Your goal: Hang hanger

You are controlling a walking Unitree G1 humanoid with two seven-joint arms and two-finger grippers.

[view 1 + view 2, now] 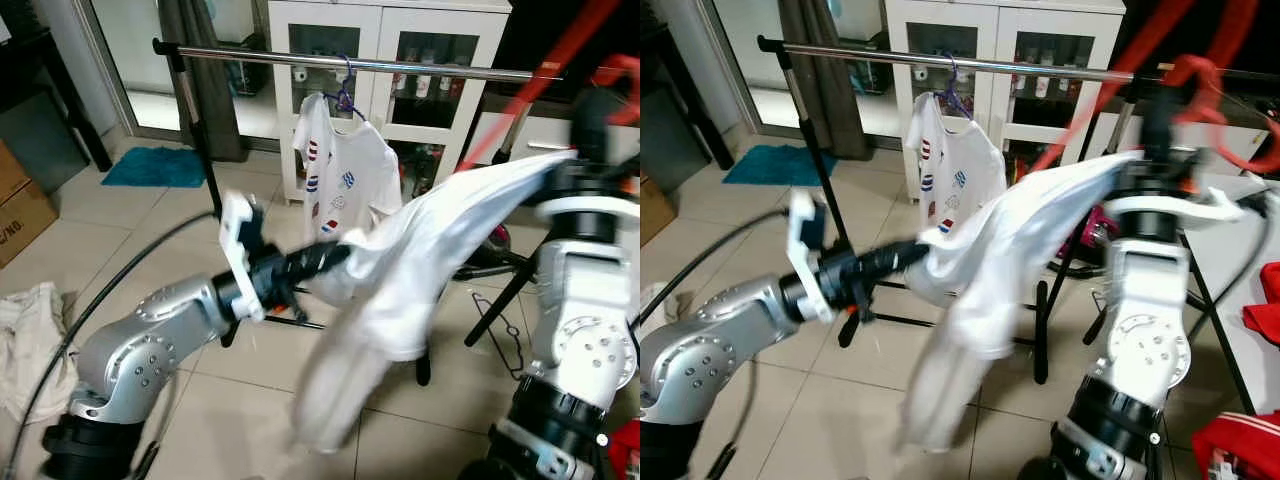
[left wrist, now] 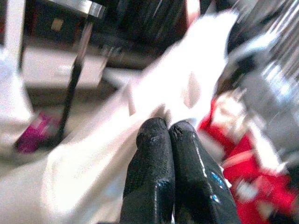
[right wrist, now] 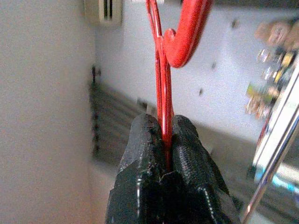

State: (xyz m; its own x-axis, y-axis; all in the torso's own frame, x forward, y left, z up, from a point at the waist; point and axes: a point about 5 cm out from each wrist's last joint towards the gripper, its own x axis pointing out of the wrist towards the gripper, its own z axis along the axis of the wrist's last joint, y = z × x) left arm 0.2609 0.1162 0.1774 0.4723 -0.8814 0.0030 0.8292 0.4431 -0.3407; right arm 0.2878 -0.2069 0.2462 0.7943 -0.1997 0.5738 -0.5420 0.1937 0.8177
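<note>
Below rail [image 1: 400, 67], right gripper [image 3: 164, 140] pinches red hanger [image 3: 161, 84].

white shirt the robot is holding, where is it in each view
Left eye view: the white shirt hangs mid-frame, stretched from the left hand up to the right arm.
Right eye view: mid-frame too.
Left wrist view: pale cloth around the shut fingers.
Right wrist view: not seen; the right hand pinches a red hanger.
Shared landmark: the metal rail, also.
</note>
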